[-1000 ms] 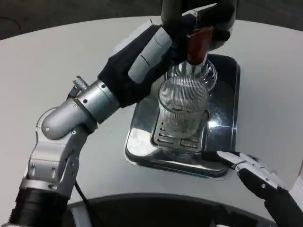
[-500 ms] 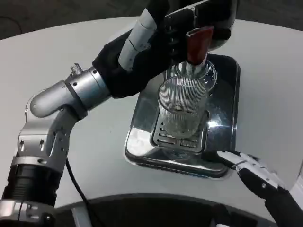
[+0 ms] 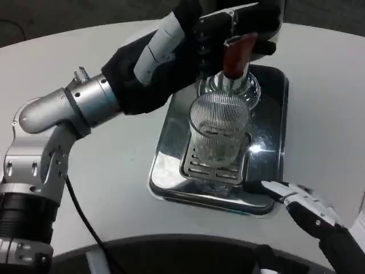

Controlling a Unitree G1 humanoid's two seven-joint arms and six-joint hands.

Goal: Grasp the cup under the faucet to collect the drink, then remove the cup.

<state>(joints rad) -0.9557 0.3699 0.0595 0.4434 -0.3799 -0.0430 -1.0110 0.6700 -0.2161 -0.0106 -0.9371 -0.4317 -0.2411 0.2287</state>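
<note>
One ribbed glass cup (image 3: 219,130) standing on drip-tray grate (image 3: 212,169) under red-handled faucet (image 3: 235,52). Left hand (image 3: 171,51) at dispenser, grip unclear; right hand (image 3: 308,208) spread, empty, near tray's front-right corner. Risk: overflow from late release.

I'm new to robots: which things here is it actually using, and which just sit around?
In use:
ribbed glass cup
faucet with red handle
shiny drip tray
left hand, up at the faucet

Just there:
white table
right hand, waiting by the tray
</note>
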